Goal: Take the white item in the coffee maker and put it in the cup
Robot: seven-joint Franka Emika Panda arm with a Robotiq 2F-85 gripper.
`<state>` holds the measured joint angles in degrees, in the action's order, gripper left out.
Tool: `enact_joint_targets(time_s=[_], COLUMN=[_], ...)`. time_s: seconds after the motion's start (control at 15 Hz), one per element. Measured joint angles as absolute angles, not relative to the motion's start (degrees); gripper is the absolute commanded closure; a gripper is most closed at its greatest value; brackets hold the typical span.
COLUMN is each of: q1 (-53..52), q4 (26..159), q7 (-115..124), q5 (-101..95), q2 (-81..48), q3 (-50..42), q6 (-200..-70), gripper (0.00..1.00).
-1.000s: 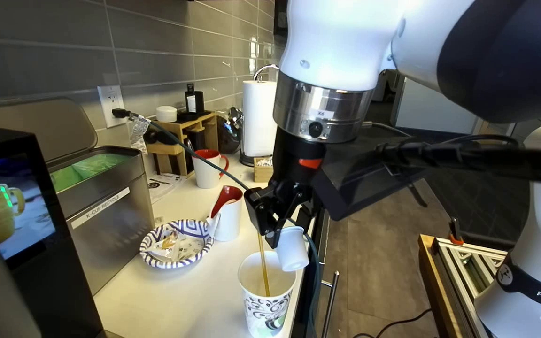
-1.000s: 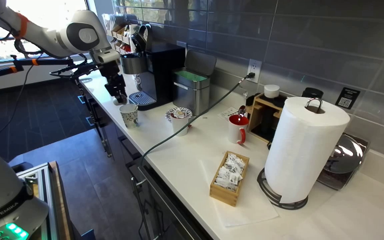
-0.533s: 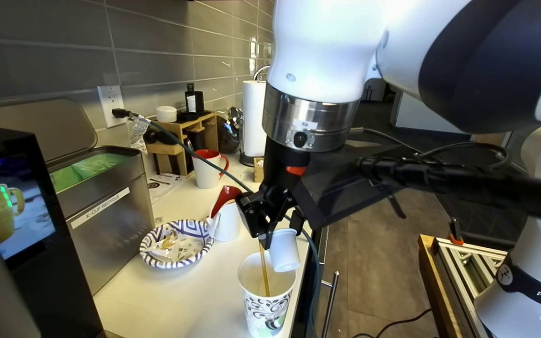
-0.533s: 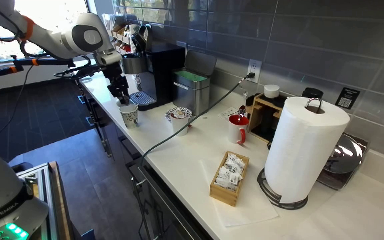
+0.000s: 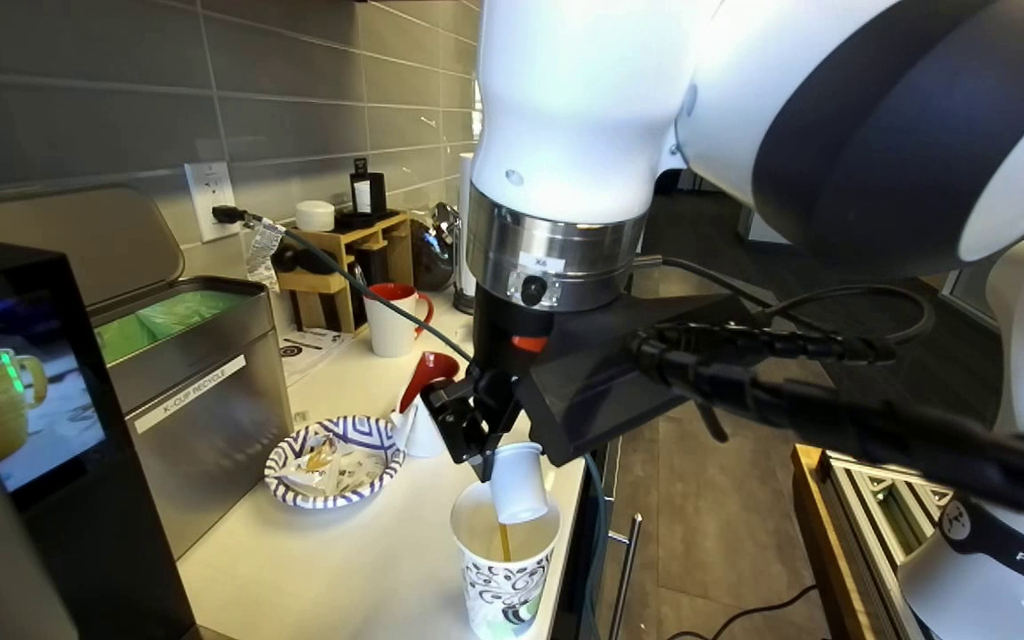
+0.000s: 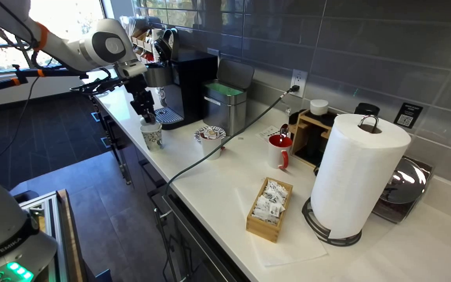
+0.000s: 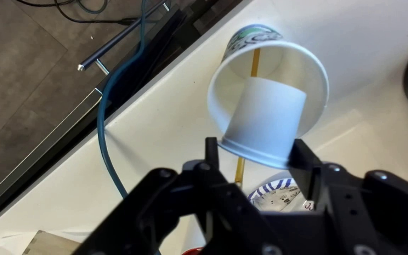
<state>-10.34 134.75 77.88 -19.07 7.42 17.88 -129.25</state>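
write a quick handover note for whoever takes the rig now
Hand: closed on the white item by its wide end.
Cup: upright on the counter, with an amber stick in it.
Done: item is clear of the coffee maker and tilted over the cup's mouth; can't tell whether it dips below the cup's rim.
Left: probably lower it, release, back off, minding the stick.

In an exterior view, the cup (image 5: 507, 582) stands on the surface (image 5: 343, 569) at bottom centre, the pod (image 5: 518, 487) in the claw (image 5: 520, 457) at the cup's mouth; the bowl (image 5: 361, 429) lies left, the coffee maker (image 5: 103, 524) lower left.
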Motion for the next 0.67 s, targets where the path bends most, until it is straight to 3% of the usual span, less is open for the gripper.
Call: enact_joint_targets(time_s=[0.13,0.2,0.27,0.47,0.67], q1=[-10.3,-10.4,-10.4,-10.5,-10.6], q4=[134.4,134.1,133.9,133.5,133.4], q7=[78.0,78.0,78.0,78.0,78.0], q5=[-19.4,-19.4,-19.4,-19.4,-19.4], q2=[6.9,6.7,6.4,5.7,5.3], q3=[17.9,17.9,17.9,17.9,17.8], q6=[-129.3,-129.2,-129.2,-129.2,-129.2], gripper=[0.72,0.22,0.2,0.01,0.0])
